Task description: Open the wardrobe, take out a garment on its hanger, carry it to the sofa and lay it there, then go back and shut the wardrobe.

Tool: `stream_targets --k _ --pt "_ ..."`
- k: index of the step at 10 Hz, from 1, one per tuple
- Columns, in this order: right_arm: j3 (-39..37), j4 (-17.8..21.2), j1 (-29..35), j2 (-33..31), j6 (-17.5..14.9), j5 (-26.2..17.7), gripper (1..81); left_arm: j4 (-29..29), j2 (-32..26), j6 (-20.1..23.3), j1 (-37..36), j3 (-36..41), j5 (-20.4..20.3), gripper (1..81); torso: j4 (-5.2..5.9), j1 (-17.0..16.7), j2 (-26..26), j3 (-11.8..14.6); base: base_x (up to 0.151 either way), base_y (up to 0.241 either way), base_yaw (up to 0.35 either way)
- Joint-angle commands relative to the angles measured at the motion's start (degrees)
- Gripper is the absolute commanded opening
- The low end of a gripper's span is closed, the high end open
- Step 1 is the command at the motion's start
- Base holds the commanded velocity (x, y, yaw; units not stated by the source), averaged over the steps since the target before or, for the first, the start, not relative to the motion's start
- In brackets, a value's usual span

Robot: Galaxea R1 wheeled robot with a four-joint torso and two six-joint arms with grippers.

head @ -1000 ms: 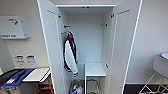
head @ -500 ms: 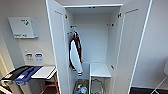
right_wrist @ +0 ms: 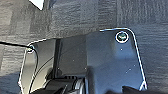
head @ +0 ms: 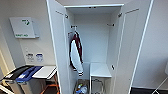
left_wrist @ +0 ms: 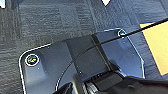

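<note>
Head view is showing me the wardrobe (head: 100,47) standing straight ahead with both doors swung wide open, the left door (head: 58,47) and the right door (head: 132,45) framing the white inside. On the rail at the upper left a maroon jacket with white sleeves (head: 76,53) is hanging, reaching down toward a low white shelf (head: 99,70). To the left of that shelf I am seeing a wire basket (head: 96,86) and some small items on the wardrobe floor, too blurred to name. I am not finding the black garment or its hanger inside. To the left, on the wall, a white box with green marks (head: 23,27) is hanging, and below it bins with a black lid (head: 15,72) and a blue lid (head: 28,74) are standing beside a white-topped table. Both wrist views are looking down at dark grey carpet (left_wrist: 45,22); an orange patch (left_wrist: 156,47) is showing by the left arm. Both grippers are open.
</note>
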Motion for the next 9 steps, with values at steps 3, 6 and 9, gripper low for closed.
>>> stream_targets --k 3,6,9 --pt "0.0 0.3 3.4 0.0 0.0 -2.2 81.1 -0.1 0.3 0.1 -3.6 0.3 1.9 81.1 0.00 0.0 0.0 0.0 0.000 0.000 0.000" --pt "0.0 0.3 3.5 0.0 0.0 -2.2 81.1 -0.2 0.4 0.1 -3.5 0.3 1.9 81.1 0.00 0.0 0.0 0.0 0.063 0.000 0.000" --pt "0.0 0.3 3.5 0.1 0.0 -2.2 81.1 -0.2 0.4 0.1 -3.5 0.3 1.9 81.1 0.00 0.0 -0.1 0.0 0.127 0.000 0.000"
